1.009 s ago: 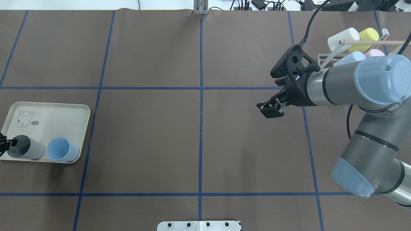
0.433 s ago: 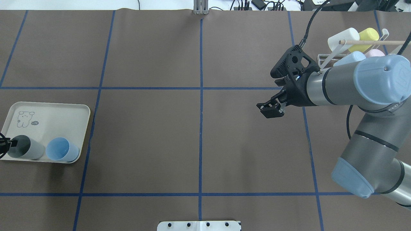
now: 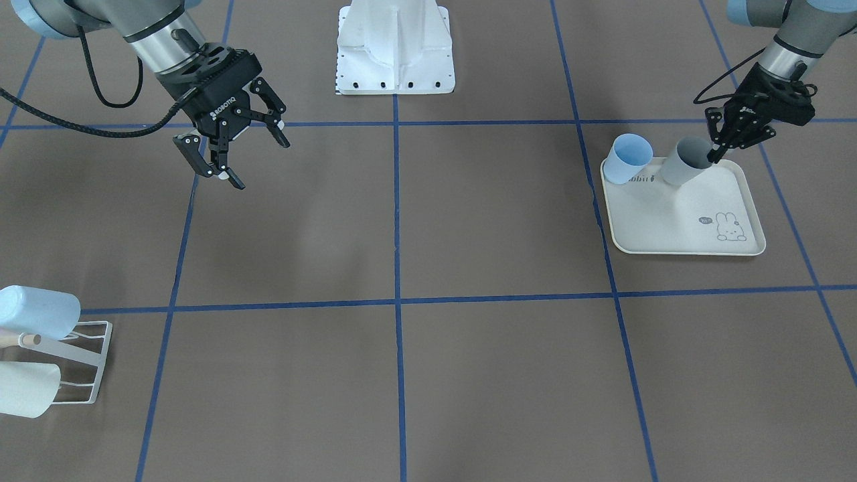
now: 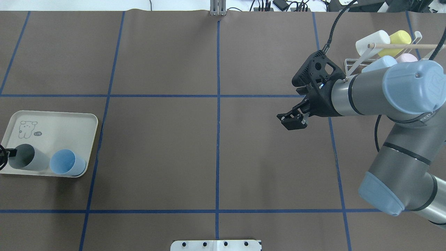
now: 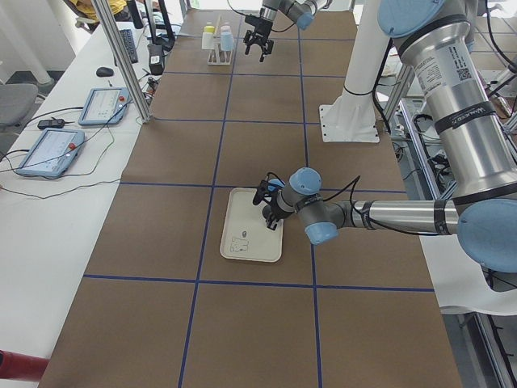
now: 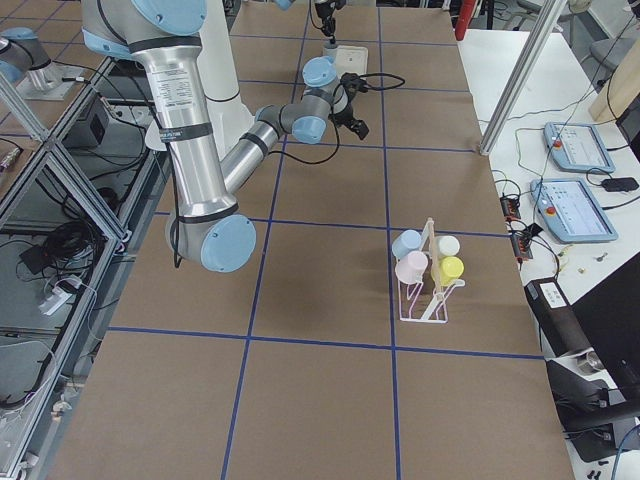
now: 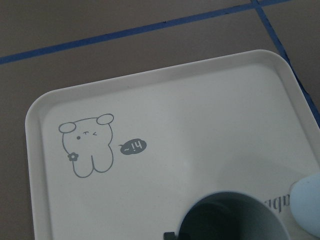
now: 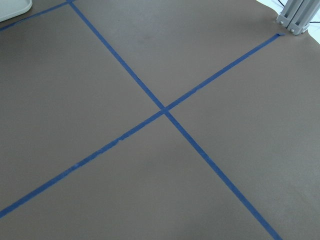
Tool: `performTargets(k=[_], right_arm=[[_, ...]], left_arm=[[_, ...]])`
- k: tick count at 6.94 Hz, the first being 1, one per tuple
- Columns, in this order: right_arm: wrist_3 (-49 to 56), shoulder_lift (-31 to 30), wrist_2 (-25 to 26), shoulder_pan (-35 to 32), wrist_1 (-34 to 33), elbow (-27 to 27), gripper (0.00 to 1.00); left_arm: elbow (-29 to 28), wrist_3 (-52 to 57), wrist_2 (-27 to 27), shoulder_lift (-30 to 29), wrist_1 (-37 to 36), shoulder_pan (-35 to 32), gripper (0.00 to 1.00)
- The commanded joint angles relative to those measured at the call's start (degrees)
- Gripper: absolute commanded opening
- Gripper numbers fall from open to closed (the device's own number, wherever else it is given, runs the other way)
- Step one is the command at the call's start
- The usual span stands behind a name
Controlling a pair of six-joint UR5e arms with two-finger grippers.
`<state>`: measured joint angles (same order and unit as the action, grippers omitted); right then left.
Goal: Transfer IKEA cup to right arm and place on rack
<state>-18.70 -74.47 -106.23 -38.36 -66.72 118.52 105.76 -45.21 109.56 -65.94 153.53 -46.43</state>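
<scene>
A grey cup [image 4: 28, 162] and a light blue cup [image 4: 66, 162] stand on the near edge of a cream tray [image 4: 55, 127] with a rabbit drawing, at the table's left. My left gripper [image 3: 718, 150] is shut on the grey cup's [image 3: 681, 171] rim, one finger inside the cup, which leans a little. The left wrist view shows the cup's rim [image 7: 235, 212] at the bottom. My right gripper [image 4: 292, 120] is open and empty, hovering right of the table's middle, also seen in the front-facing view [image 3: 234, 155]. The white wire rack [image 4: 352, 64] stands at the far right behind the right arm.
The rack carries white [image 4: 372, 40], yellow [image 4: 395, 42], pink [image 4: 406, 57] and light blue [image 4: 379, 63] cups under a wooden dowel [image 4: 404, 45]. The light blue cup [image 3: 629, 158] sits right beside the grey one. Blue tape lines grid the brown table. The robot's white base [image 3: 395, 47] is at the near edge.
The grey cup has shifted and tilted slightly in the left gripper's hold. The right gripper has drifted a little to the left.
</scene>
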Motion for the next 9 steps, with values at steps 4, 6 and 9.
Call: performTargets(k=[4,6,9], right_arm=[[-0.7,4.0,0.9,7.6,19.6,-7.0,1.0],[-0.6,5.7,2.3,10.1,22.8,-7.8,1.0],[0.0,7.1,2.2,12.9,32.0,-11.2,0.99]], left_arm=[[16.4,2.2,18.3,-1.0,-7.3,-14.9,0.0],[22.3,-13.0,20.8,-9.1,-11.1,-14.3,0.0],[21.6,-34.5,22.6,-27.2,-11.2,-6.2,0.0]])
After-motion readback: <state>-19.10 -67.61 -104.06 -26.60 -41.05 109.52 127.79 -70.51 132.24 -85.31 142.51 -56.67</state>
